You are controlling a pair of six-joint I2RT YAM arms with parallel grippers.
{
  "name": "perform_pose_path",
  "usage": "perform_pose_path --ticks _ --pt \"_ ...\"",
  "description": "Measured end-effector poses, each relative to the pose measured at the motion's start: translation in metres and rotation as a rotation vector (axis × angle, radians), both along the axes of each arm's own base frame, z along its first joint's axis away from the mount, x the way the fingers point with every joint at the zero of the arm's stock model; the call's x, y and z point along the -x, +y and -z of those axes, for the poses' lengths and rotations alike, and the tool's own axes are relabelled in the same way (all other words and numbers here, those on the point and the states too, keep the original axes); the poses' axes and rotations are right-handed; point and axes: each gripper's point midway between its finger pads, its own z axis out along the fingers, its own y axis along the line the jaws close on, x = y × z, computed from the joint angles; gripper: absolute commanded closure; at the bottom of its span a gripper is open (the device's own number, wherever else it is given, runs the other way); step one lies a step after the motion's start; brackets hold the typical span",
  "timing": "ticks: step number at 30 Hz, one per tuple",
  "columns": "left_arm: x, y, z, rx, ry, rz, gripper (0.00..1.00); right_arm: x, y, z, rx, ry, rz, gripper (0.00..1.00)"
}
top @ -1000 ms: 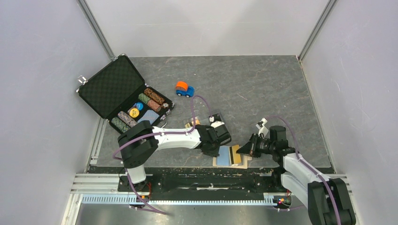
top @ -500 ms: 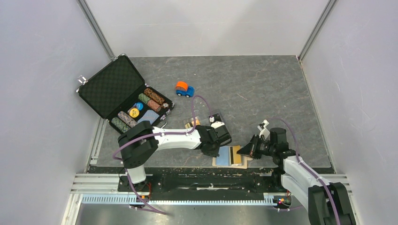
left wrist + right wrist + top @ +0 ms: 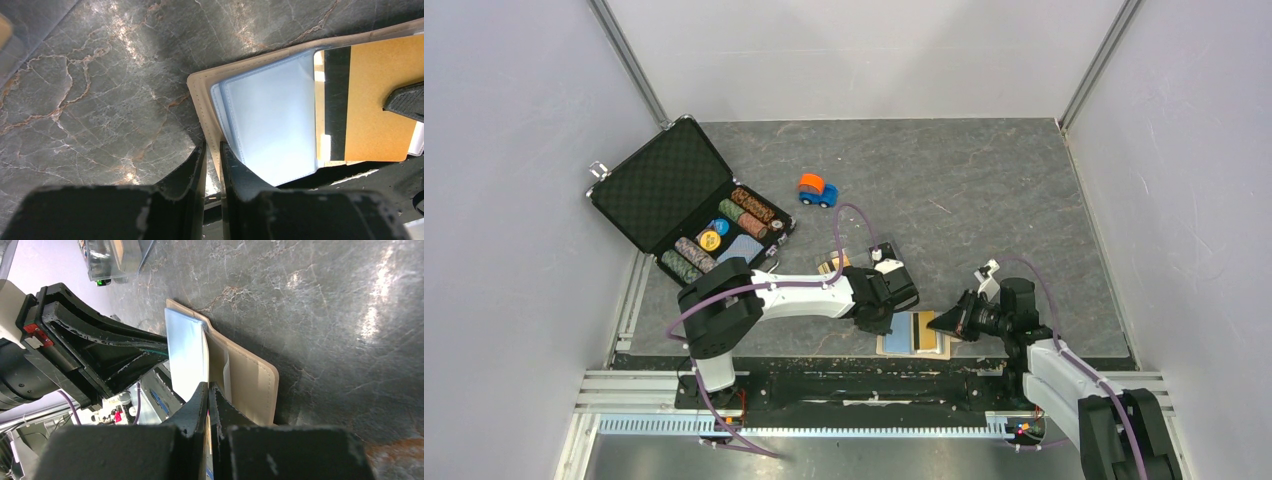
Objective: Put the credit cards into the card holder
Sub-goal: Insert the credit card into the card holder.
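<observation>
Left claw [image 3: 212,150] has tightened onto the card holder [image 3: 200,89] edge.

No text, brand, number or sign can be read anywhere. The gold card [image 3: 375,100] in the card holder [image 3: 200,97] shows only a plain black stripe. Marks on the poker chips [image 3: 752,207], toward ten o'clock, are too small to read.
</observation>
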Motion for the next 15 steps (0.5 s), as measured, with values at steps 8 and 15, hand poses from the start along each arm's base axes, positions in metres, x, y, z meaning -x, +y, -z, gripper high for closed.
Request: perform_pose_path --ticks 8,15 --pt "0.0001 -0.0002 -0.0001 -0.001 0.000 0.000 0.80 -0.0057 0.0014 -0.0048 -0.019 -0.017 0.015 1.00" --pt "0.0003 -0.0003 0.0000 -0.004 -0.002 0.002 0.80 -0.0057 0.0018 -0.0038 -0.019 -0.010 0.015 1.00"
